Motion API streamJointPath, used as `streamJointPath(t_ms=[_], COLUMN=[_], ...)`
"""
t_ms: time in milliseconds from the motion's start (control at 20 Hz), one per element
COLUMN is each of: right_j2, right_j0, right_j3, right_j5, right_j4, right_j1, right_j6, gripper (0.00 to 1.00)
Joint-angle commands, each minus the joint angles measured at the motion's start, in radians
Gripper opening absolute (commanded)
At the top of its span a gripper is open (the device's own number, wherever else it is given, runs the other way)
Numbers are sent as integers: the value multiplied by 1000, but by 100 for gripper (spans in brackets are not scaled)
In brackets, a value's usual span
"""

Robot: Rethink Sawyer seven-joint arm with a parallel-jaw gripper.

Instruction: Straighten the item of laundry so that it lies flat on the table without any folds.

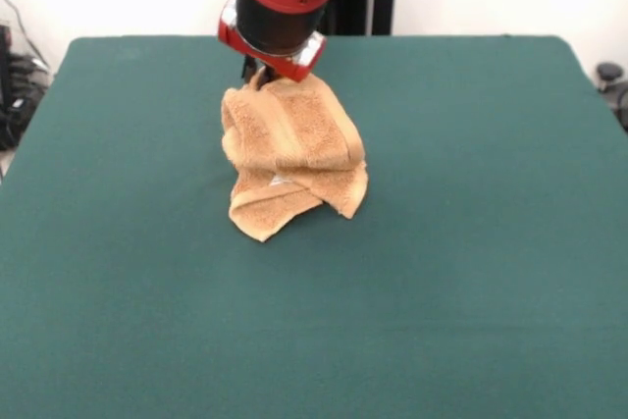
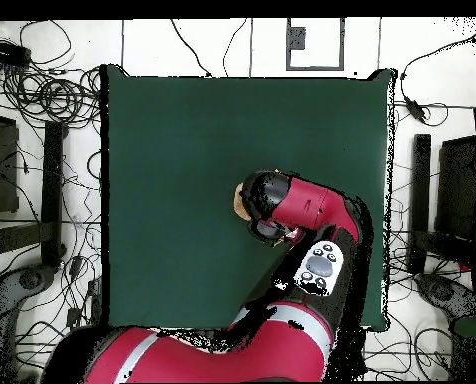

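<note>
The golden-tan towel (image 1: 294, 144) hangs bunched and folded from my gripper (image 1: 259, 78), which is shut on its top edge. Its lower folds rest on the dark green table (image 1: 471, 242), a little behind the table's middle. A band stripe shows on the hanging folds. In the overhead view my red arm (image 2: 307, 210) covers the gripper and nearly all of the towel. Only a tan sliver of the towel (image 2: 239, 203) shows at the arm's left end, over the table (image 2: 172, 180).
The arm reaches in from the table's bottom edge in the overhead view. Cables (image 2: 52, 95) and dark equipment (image 2: 2, 160) lie on the floor to the left of the table, and black stands (image 2: 422, 200) to its right.
</note>
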Motion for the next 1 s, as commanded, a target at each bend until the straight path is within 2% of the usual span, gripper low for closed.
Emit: streamJointPath(t_ms=[50, 200, 300, 600, 1000], right_j2=[120, 149, 166, 214, 227], right_j0=[-28, -51, -66, -92, -91], right_j3=[-9, 12, 31, 160, 226], right_j5=[237, 320, 331, 250, 211], right_j4=[108, 168, 208, 358, 430], right_j1=[-2, -8, -1, -4, -10], right_j6=[278, 304, 317, 312, 265], gripper=[0, 0, 0, 0, 0])
